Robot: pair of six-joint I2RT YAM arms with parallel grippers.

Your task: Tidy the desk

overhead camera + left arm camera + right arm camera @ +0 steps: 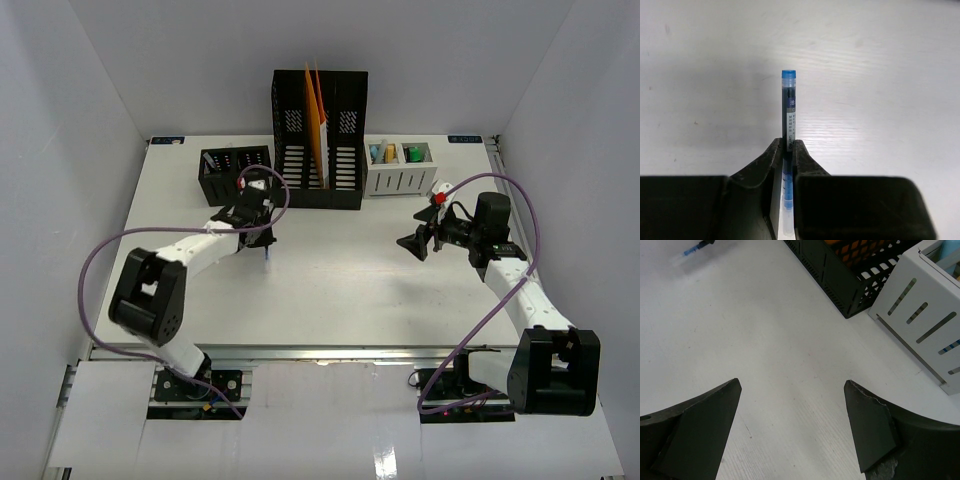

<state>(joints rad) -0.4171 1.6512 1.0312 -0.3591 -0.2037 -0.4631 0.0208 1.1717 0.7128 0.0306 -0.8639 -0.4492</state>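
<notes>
Illumination: bright, even, diffuse, from overhead. Surface [340, 290]: near-white, with mild sheen band in left wrist view. Shadows: soft, faint. Focus: top view sharp; pen [789, 107] label blurred, unreadable; right end effector [791, 385] fingers [695, 430] soft-edged at lower frame corners.

We see the desk [880, 75] as matt white board, finely grained and lightly scuffed. The pen [789, 107] has a glossy, clear plastic barrel with a printed label. The left claw [788, 145] looks like matt black plastic, and the right claw [792, 385] likewise, one finger edge chipped and rough. The slotted bin [935, 295] is smooth white.
</notes>
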